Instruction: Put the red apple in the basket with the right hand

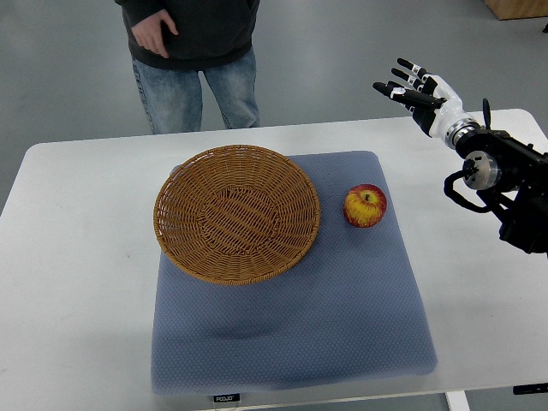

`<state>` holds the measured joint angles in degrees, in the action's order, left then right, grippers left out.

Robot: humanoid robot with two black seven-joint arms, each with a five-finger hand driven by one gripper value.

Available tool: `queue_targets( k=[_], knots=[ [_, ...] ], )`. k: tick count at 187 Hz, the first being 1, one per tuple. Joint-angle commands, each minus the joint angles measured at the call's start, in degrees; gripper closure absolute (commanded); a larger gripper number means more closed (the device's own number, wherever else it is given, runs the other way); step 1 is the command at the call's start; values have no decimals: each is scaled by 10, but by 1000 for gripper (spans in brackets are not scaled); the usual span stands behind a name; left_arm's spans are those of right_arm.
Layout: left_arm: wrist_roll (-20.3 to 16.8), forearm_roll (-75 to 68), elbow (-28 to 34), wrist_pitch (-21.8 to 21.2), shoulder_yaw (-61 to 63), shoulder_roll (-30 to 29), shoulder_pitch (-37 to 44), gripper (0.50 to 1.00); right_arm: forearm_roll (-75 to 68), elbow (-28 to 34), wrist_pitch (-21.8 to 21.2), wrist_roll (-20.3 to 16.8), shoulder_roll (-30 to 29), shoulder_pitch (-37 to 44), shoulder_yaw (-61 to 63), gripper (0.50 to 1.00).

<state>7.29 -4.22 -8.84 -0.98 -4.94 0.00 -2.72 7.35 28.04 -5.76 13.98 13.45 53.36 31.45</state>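
A red and yellow apple (365, 205) lies on the blue-grey mat (291, 325), just right of the round wicker basket (236, 212). The basket holds nothing. My right hand (411, 86) is raised beyond the table's far right edge, well up and to the right of the apple. Its fingers are spread and hold nothing. Its arm (501, 175) comes in from the right edge. My left arm does not show.
The mat lies on a white table (77, 257). A person (190, 51) in jeans and a dark top stands at the far side of the table, behind the basket, one hand held at the waist.
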Motion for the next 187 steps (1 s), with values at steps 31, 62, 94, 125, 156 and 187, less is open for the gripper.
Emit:
queue_targets(
  k=[31, 62, 94, 125, 156, 187],
  knots=[
    [0, 0, 0, 0, 1, 0, 0, 500, 2, 1, -3, 0, 0, -1, -10, 587],
    [0, 0, 0, 0, 0, 0, 0, 500, 9, 2, -7, 0, 0, -1, -13, 587],
    [0, 0, 0, 0, 0, 0, 0, 500, 51, 3, -19, 0, 0, -1, -13, 587],
    [0, 0, 0, 0, 0, 0, 0, 500, 127, 10, -108, 10, 29, -5, -13, 587],
    [0, 0, 0, 0, 0, 0, 0, 500, 201, 16, -168, 24, 59, -5, -14, 587],
    [0, 0, 0, 0, 0, 0, 0, 500, 316, 47, -200, 44, 92, -8, -15, 587]
  ],
)
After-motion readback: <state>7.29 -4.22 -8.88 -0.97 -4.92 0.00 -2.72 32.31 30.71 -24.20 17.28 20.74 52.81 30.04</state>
